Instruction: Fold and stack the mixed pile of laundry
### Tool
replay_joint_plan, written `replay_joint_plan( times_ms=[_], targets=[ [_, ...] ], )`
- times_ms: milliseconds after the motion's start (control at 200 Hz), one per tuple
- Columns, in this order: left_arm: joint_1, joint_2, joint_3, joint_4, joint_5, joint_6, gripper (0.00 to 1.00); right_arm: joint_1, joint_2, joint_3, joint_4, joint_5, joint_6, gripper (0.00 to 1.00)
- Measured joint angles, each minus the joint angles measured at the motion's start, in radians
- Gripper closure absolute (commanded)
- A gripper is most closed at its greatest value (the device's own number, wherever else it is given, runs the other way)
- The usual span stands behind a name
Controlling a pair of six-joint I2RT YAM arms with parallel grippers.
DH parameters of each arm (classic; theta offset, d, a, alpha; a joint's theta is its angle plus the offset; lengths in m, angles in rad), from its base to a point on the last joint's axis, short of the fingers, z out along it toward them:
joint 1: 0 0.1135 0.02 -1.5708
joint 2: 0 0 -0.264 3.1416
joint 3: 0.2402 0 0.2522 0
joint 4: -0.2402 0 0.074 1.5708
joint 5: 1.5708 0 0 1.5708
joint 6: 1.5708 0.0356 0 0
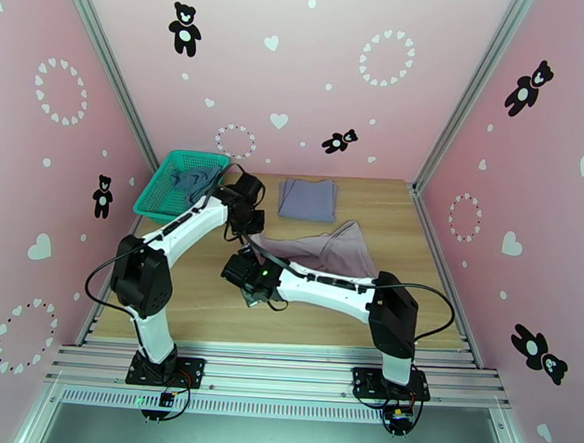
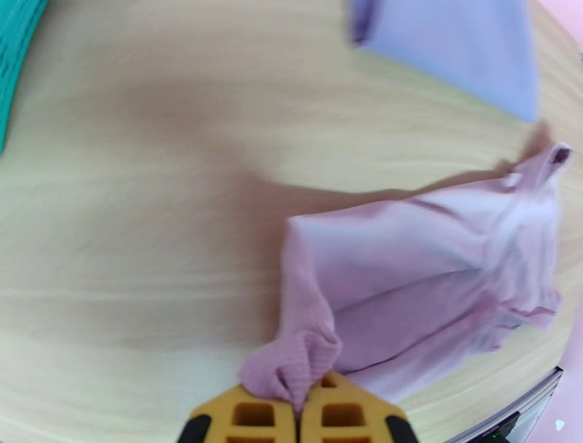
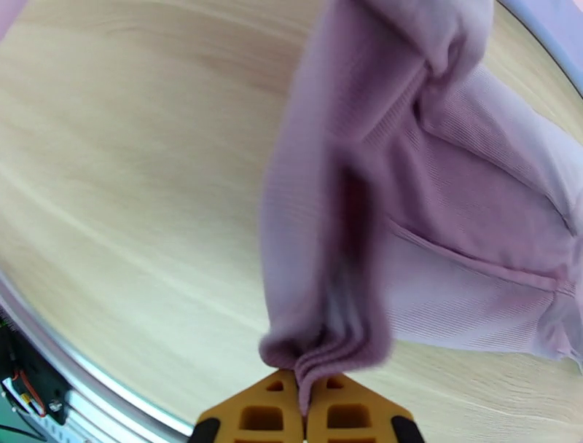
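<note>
Fig. | mauve garment (image 1: 334,252): on the counter (image 1: 207,308), right of the basket (image 1: 152,198) | left gripper (image 2: 299,399), right gripper (image 3: 304,397): each clamped on a hem corner | handling: judged light, limp, ribbed; grip corners, middle will sag

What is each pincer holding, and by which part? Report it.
Both grip the mauve garment. The left pincer is shut on a bunched ribbed edge. The right pincer is shut on another gathered part of its edge.

I can read nothing from my seat here; no words, numbers, labels or brand marks are legible on any surface.
</note>
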Motion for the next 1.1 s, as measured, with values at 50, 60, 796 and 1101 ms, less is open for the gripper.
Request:
replay_joint_plan(
  times_ms=[50, 60, 796, 1101],
  targets=[
    [-0.021, 0.050, 0.062, -0.011, 0.003, 0.000, 1.00, -0.019, -0.030, -0.039, -0.002, 0.014, 0.006, 1.00],
    [-0.026, 0.061, 0.074, -0.015, 0.003, 0.000, 1.00, -0.024, -0.037, -0.046, -0.002, 0.017, 0.007, 1.00],
    [-0.130, 0.568, 0.583, -0.208, 0.006, -0.004, 1.00, -0.203, -0.135, -0.324, 0.105, 0.069, 0.015, 1.00],
    [-0.130, 0.605, 0.652, -0.217, 0.006, -0.005, 1.00, -0.208, -0.101, -0.350, 0.116, 0.129, 0.053, 1.00]
  ],
)
